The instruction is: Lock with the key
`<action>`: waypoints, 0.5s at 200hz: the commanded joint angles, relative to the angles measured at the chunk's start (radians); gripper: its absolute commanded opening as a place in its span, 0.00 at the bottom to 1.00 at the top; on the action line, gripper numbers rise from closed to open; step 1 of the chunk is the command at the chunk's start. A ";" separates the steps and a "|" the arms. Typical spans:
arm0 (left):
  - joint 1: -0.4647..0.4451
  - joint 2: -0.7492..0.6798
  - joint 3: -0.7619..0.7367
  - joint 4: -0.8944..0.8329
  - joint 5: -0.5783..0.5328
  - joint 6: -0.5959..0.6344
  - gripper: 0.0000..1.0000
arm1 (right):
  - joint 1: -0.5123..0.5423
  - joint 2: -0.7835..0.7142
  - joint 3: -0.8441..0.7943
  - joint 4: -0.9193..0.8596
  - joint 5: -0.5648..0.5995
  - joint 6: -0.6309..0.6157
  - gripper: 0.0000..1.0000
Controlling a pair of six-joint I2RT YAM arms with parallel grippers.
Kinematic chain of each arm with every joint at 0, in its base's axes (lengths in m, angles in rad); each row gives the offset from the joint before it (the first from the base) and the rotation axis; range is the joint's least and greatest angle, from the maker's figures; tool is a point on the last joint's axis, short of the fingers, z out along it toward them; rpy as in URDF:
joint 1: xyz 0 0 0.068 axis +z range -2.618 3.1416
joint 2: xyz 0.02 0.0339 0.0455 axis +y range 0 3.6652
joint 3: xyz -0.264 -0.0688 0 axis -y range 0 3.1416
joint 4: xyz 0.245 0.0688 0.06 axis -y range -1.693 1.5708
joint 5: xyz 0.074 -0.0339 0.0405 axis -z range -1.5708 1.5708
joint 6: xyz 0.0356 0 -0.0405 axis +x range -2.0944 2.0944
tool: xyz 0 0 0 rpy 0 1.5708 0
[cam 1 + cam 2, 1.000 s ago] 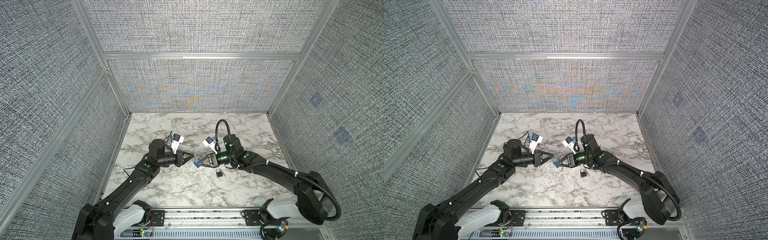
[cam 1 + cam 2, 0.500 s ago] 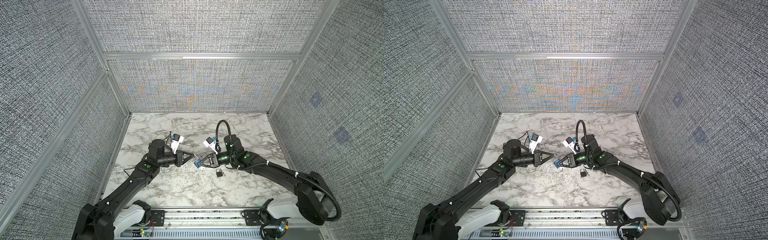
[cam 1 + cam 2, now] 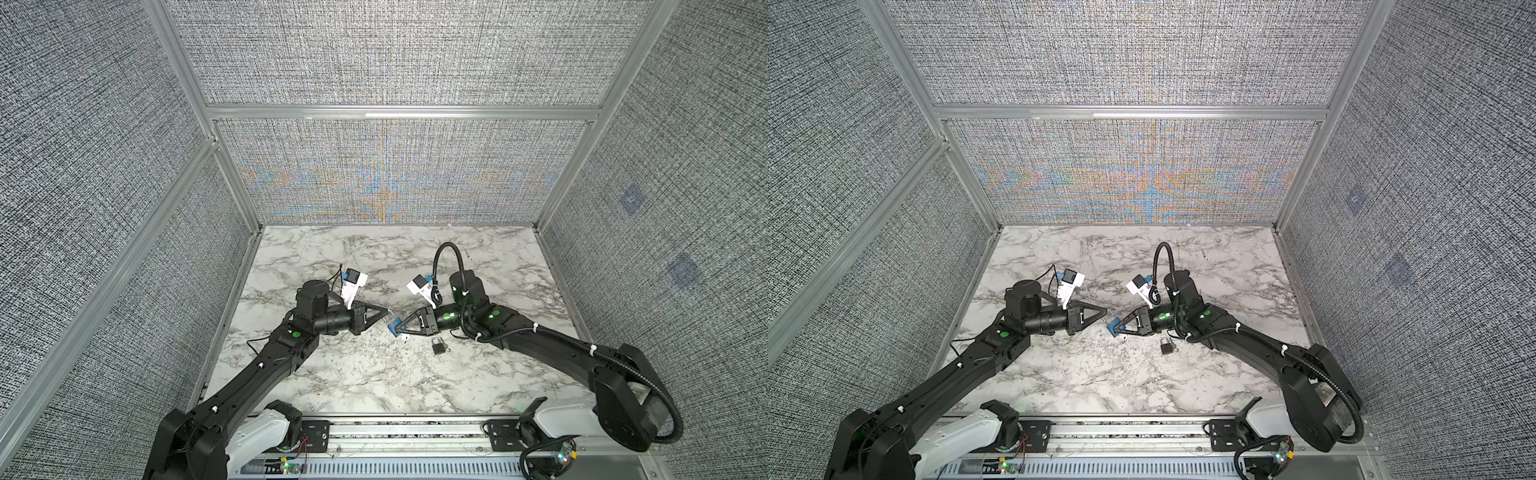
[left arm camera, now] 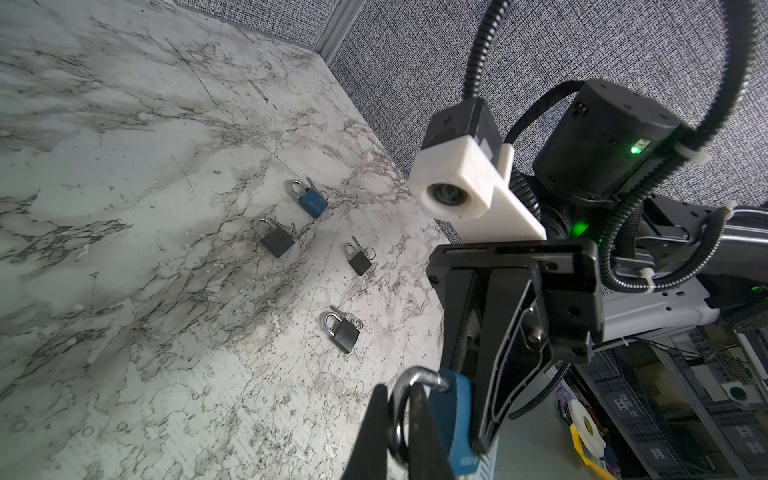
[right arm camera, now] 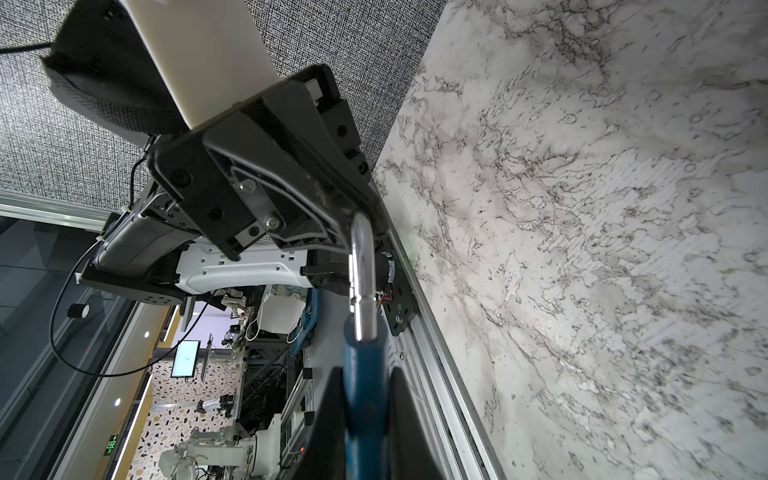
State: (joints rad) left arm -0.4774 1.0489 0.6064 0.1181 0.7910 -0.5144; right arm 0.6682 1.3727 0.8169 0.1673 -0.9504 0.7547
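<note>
Both my pincers are clamped nearly shut. My right pincer (image 3: 395, 328) grips the smooth blue body of the padlock (image 5: 365, 374); my left pincer (image 3: 386, 312) pinches its curved, shiny steel shackle (image 4: 417, 375), so the padlock hangs in the air between them above the grey-veined marble surface (image 3: 374, 382). A small dark padlock (image 3: 437, 345) lies on the surface near my right pincer. The key I cannot make out.

Far marble table (image 3: 374, 249) lies open; left gripper (image 3: 386, 311) and right gripper (image 3: 395, 328) meet mid-table, barring passage; dark padlock (image 3: 438, 345) lies just near-right
</note>
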 commanded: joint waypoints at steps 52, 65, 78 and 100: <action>-0.006 -0.030 -0.035 -0.011 0.002 -0.002 0.00 | 0.003 0.023 0.013 0.181 -0.033 0.055 0.00; -0.004 -0.037 -0.041 -0.006 0.010 -0.008 0.00 | 0.002 0.029 0.016 0.182 -0.027 0.057 0.00; -0.007 -0.045 -0.049 0.001 0.014 -0.018 0.00 | 0.003 0.034 0.019 0.189 -0.024 0.059 0.00; -0.013 -0.053 -0.058 0.009 0.021 -0.031 0.00 | 0.002 0.043 0.027 0.188 -0.016 0.062 0.00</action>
State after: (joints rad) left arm -0.4789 1.0016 0.5579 0.1452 0.7670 -0.5419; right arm 0.6693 1.4109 0.8207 0.2134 -0.9794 0.7986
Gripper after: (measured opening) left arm 0.098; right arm 0.103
